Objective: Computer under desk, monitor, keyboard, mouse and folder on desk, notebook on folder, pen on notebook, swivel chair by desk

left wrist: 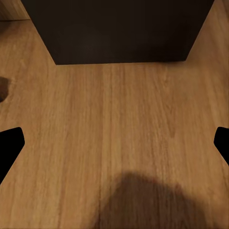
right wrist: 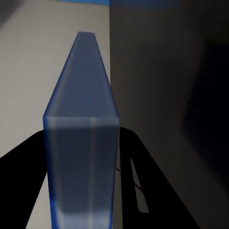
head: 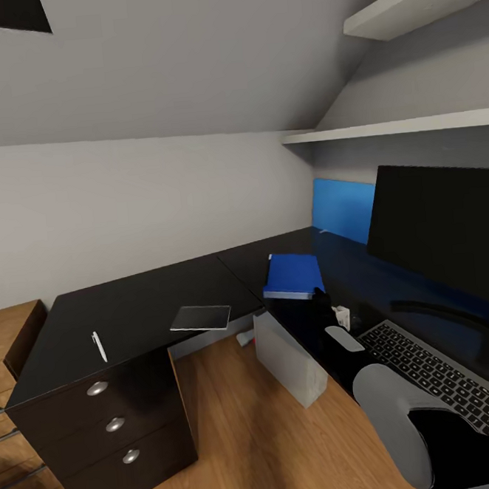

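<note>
The right tool (right wrist: 83, 191) is clamped on the blue folder (head: 293, 276), held over the bench (head: 132, 314) beside the mouse (head: 344, 337); the left tool (left wrist: 114, 143) hangs apart above the floor (left wrist: 114, 109). If released tilted, the folder may slide onto the mouse; farther off lie the notebook (head: 200, 318) and pen (head: 99, 346).

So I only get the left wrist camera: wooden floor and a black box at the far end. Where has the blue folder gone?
Observer: The folder stands edge-on between the fingers of the right gripper. The head view has it over the desk, near the inner corner.
Operator: And the notebook and pen?
Observer: The notebook lies flat at the desk's front edge. The pen lies apart from it, above the drawers.
Operator: Is the keyboard up there too?
Observer: Yes, the keyboard lies in front of the monitor, with the mouse at its end.
</note>
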Motion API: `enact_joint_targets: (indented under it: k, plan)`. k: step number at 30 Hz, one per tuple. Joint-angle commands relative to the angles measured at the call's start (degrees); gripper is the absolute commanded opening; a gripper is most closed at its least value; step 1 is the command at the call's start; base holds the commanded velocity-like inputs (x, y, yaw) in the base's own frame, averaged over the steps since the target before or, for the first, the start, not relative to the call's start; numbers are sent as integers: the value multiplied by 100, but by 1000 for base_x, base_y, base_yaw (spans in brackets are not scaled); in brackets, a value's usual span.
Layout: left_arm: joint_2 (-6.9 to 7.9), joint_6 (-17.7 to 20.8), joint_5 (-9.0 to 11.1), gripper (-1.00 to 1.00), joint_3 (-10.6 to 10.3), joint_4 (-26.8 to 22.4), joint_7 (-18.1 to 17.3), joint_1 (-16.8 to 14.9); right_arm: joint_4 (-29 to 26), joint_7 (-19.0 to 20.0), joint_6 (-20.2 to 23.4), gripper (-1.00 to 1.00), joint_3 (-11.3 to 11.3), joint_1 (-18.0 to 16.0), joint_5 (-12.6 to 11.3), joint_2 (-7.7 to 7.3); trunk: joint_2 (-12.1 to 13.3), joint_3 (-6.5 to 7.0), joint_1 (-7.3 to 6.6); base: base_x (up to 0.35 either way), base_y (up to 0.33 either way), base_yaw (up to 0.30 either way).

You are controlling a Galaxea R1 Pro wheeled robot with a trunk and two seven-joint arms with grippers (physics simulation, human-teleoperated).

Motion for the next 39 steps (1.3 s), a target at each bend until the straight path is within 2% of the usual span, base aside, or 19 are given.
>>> enact_joint_targets:
  k: [1,26,34,39]
  plan:
    - [-1,-8,-5,100,-48,-1,55,-3,6,49,-2,-100,-18,-5,-61,4,-3,-6,-1,0,0,0]
    - [6,-8,-5,100,-48,4,55,-3,13,52,-27,-100,-6,-5,-38,-6,-3,-6,-1,22,0,-21]
    - [7,-11,-5,100,-48,5,55,-3,30,41,-252,-100,7,-5,-27,-10,-3,-6,-1,0,0,0]
    - [7,-16,-5,100,-48,3,55,-3,22,-231,-270,-100,7,-5,-19,-14,-3,-6,-1,0,0,0]
